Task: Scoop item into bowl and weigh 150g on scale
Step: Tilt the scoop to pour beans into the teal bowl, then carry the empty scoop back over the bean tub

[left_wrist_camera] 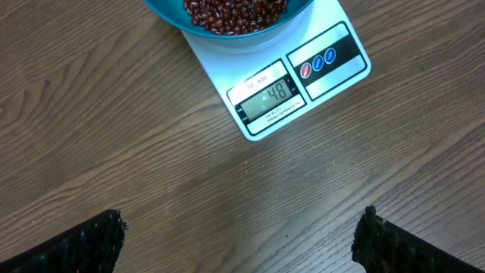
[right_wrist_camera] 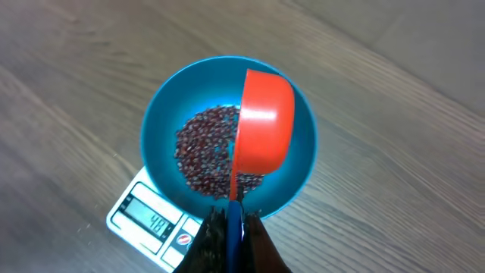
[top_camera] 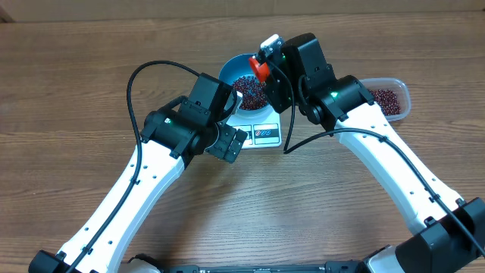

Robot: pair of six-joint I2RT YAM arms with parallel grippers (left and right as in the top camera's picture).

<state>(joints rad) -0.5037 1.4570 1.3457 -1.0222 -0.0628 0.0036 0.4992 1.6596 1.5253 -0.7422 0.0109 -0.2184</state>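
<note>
The blue bowl [top_camera: 229,70] [right_wrist_camera: 158,129] stands on the white scale [top_camera: 263,135] [left_wrist_camera: 337,30] [right_wrist_camera: 129,220], whose display reads 48. Red-brown beans [top_camera: 248,92] [left_wrist_camera: 235,10] [right_wrist_camera: 198,148] lie in a loose layer in the bowl [left_wrist_camera: 168,10]. My right gripper [top_camera: 273,74] [right_wrist_camera: 236,227] is shut on the handle of a red scoop [top_camera: 260,70] [right_wrist_camera: 264,125]. The scoop hangs over the bowl, turned on its side. My left gripper [top_camera: 227,142] [left_wrist_camera: 242,243] stands open over bare wood just in front of the scale, nothing between its fingers.
A clear plastic tub [top_camera: 402,89] with more beans [top_camera: 386,100] sits to the right of the scale, behind the right arm. Black cables loop off both arms above the brown wooden table [top_camera: 68,91].
</note>
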